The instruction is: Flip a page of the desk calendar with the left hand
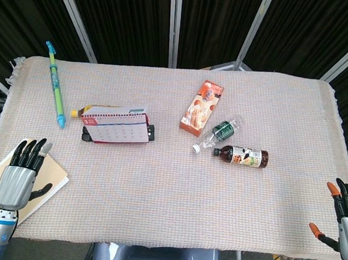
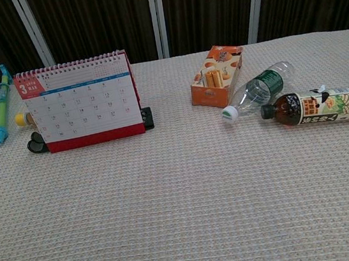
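Observation:
The desk calendar [image 1: 115, 126] [image 2: 82, 104] stands upright on its red base left of the table's middle, showing a page marked 3 with a date grid. My left hand [image 1: 21, 175] hovers at the front left corner, fingers straight and apart, holding nothing, well short of the calendar. My right hand [image 1: 345, 214] sits at the front right edge, orange-tipped fingers spread, empty. Neither hand shows in the chest view.
A yellow-capped bottle [image 1: 86, 110] and a black object [image 2: 148, 117] lie behind the calendar. A blue-green pen [image 1: 56, 85] lies at far left. An orange snack box [image 1: 202, 107], a clear bottle [image 1: 219, 133] and a dark drink bottle [image 1: 242, 155] lie right of centre. A manila folder [image 1: 45, 183] lies under my left hand.

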Robot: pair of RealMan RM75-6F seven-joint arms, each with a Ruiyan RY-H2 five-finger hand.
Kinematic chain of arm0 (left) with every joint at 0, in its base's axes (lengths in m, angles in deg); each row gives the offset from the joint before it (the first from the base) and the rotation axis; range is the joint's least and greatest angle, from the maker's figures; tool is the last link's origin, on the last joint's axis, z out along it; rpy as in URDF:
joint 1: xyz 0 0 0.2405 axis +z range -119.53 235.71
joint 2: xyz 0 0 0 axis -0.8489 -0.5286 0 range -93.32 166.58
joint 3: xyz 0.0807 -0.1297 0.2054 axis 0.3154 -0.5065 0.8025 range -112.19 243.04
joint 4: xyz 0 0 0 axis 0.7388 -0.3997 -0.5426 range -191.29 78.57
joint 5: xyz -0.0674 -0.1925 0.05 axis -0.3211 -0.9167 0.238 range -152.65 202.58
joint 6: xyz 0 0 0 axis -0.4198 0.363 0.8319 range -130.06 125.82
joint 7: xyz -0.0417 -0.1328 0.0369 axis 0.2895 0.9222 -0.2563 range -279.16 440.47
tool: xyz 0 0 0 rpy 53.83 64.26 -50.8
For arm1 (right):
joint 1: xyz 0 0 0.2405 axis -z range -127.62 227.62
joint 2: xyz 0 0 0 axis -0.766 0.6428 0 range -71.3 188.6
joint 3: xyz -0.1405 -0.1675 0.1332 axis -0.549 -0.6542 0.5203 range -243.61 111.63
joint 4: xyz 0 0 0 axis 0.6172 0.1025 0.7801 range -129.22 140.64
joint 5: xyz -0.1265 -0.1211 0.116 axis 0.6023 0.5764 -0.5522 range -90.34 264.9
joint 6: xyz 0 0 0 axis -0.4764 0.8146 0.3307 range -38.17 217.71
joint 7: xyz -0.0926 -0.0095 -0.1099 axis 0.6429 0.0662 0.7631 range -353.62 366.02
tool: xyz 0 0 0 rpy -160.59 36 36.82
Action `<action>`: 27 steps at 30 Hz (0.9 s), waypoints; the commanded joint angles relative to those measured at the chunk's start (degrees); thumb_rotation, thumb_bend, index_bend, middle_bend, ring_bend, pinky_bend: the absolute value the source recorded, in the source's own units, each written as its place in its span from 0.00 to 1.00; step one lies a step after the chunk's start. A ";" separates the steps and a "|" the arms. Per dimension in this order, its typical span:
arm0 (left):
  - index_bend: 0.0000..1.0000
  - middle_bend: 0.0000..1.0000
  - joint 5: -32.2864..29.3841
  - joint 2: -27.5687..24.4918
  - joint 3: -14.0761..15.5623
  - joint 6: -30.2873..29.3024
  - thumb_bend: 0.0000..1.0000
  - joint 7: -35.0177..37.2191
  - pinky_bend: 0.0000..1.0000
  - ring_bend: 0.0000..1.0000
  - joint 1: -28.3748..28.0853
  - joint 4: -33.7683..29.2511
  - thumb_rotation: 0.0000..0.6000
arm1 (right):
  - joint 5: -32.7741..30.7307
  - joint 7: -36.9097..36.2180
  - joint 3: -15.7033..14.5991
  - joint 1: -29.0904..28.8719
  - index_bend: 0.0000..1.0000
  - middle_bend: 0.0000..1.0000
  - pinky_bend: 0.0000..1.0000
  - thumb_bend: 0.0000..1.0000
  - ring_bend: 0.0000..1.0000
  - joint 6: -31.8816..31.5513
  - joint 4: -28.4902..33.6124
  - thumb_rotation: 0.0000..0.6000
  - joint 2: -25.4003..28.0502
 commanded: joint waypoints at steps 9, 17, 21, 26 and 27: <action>0.00 0.00 -0.11 -0.01 0.05 0.06 0.01 0.08 0.00 0.00 0.07 -0.12 1.00 | 0.08 -0.22 -0.08 0.00 0.00 0.00 0.00 0.07 0.00 0.02 -0.09 1.00 0.01; 0.00 0.00 -2.93 0.94 -1.05 1.46 0.20 5.25 0.01 0.00 -0.38 -1.42 1.00 | -0.03 -0.40 0.03 -0.15 0.00 0.00 0.00 0.07 0.00 0.17 0.29 1.00 0.10; 0.00 0.21 -6.55 2.80 -3.88 1.30 0.58 9.59 0.35 0.29 -0.77 -2.27 1.00 | -0.04 -1.31 0.16 -0.01 0.00 0.00 0.00 0.07 0.00 -0.30 0.42 1.00 0.48; 0.00 0.56 -12.73 7.18 -8.62 3.32 0.69 11.41 0.52 0.60 -3.02 -1.41 1.00 | -0.16 -2.83 0.12 0.08 0.00 0.00 0.00 0.07 0.00 -0.37 0.17 1.00 0.95; 0.00 0.58 -13.98 7.37 -9.05 4.48 0.70 11.30 0.53 0.63 -3.52 -1.67 1.00 | -0.19 -3.06 0.15 0.07 0.00 0.00 0.00 0.07 0.00 -0.38 0.16 1.00 1.02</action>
